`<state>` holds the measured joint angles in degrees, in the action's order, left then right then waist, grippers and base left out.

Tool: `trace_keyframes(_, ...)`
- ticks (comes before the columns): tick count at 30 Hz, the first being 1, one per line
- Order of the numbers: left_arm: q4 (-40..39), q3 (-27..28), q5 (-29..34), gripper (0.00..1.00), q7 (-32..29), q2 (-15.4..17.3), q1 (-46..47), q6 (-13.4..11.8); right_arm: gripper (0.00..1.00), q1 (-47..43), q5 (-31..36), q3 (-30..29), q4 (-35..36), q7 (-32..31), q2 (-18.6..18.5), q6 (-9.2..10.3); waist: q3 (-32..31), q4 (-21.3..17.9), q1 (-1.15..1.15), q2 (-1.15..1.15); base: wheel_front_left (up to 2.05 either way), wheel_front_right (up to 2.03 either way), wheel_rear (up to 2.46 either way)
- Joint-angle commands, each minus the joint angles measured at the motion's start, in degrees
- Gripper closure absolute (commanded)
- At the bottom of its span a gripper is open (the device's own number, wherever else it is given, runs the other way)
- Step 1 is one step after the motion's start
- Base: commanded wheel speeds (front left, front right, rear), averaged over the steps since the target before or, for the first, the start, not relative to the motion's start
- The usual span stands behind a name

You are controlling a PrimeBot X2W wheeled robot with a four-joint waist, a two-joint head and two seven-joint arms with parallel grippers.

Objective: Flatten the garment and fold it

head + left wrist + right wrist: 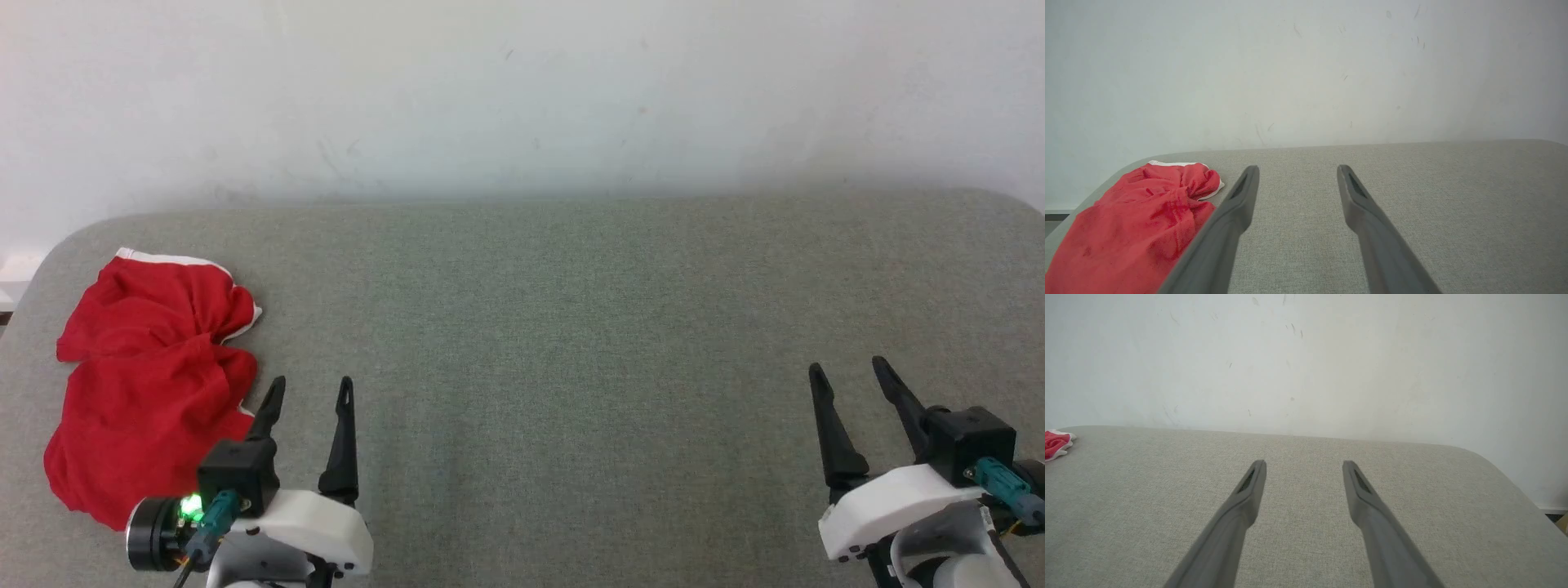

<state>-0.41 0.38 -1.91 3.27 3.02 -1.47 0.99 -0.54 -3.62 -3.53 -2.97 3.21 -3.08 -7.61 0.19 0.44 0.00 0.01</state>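
The garment lies bunched at the left end of the table, with both grippers spread wide and empty.

The left gripper has its jaws fully apart with only bare cloth-covered table between them. Its outer finger stands just beside the garment's near right edge, and the two do not touch. The right gripper also has its jaws wide apart, gripping nothing, over the table's right side and well apart from the garment. The garment is a rumpled red heap with folds running across its middle and a white trim showing along its far edge. It sits close to the rounded far left corner of the grey fabric table. Behind the table rises a pale, lightly scuffed wall.
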Motion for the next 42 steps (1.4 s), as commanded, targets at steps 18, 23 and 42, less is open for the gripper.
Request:
trace_keyframes(18, -0.6, 0.9, -2.2, 0.0, 2.6, -0.1, -1.9, 0.6, 0.0, -0.3, -0.4, -1.3, -1.9, 2.7, 0.1, 0.05, 0.2, 3.3, 0.0, -0.01, 0.0, 0.0, 0.0)
trace_keyframes(23, -0.7, 0.9, -2.6, 0.0, 3.2, -0.1, -2.4, 0.5, 0.0, -0.3, -0.4, -1.4, -2.6, 3.3, 0.1, 0.05, 0.0, 5.1, 0.0, -0.01, 0.0, 0.0, 0.0)
trace_keyframes(42, -0.5, 1.3, -4.2, 0.0, 5.5, -0.1, -4.5, 0.9, 0.0, -0.4, -0.5, 0.3, -5.6, 5.5, 0.1, 0.07, -0.6, 12.3, 0.0, -0.01, 0.0, 0.0, 0.0)
